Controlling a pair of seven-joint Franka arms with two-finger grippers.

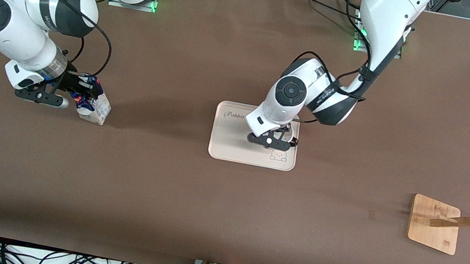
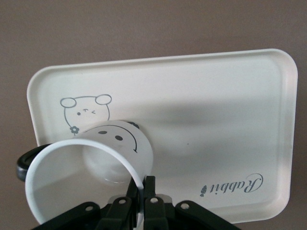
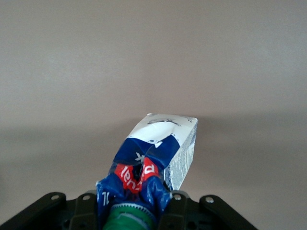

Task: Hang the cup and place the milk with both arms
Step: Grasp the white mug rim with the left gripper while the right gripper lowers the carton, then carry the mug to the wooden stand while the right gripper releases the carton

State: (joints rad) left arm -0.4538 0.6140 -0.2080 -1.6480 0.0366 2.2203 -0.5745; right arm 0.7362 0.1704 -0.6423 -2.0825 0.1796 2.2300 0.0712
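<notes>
Gripping hard at both ends of the table in the front view: the right gripper [image 1: 79,94] is clamping the milk [image 1: 93,106], which is hanging tilted above the table [image 1: 185,200] toward the right arm's end; the left gripper [image 1: 272,142] is sitting low over the tray [image 1: 225,149] in the middle, and the cup [image 1: 292,138] is barely peeking out from under the wrist; the wooden rack [image 1: 439,223] is standing well apart, toward the left arm's end, nearer the camera than the tray.

Looking through the left wrist view, the fingers [image 2: 149,191] are pinching the rim of the cup [image 2: 96,158]; its smiley face is showing, its black handle is sticking out beside it, and it is resting on the tray [image 2: 216,115] next to the printed bear.

Looking through the right wrist view, the jaws are pressing in on the crumpled top of the milk [image 3: 158,153], just above its green cap [image 3: 125,218]; the carton is leaning.

Both grasps are looking made, so the pick-up step is wrapping; next, I reckon, is lifting the cup clear, carrying the cup to the rack with the handle lined up to a peg, and bringing the milk over to the tray.
</notes>
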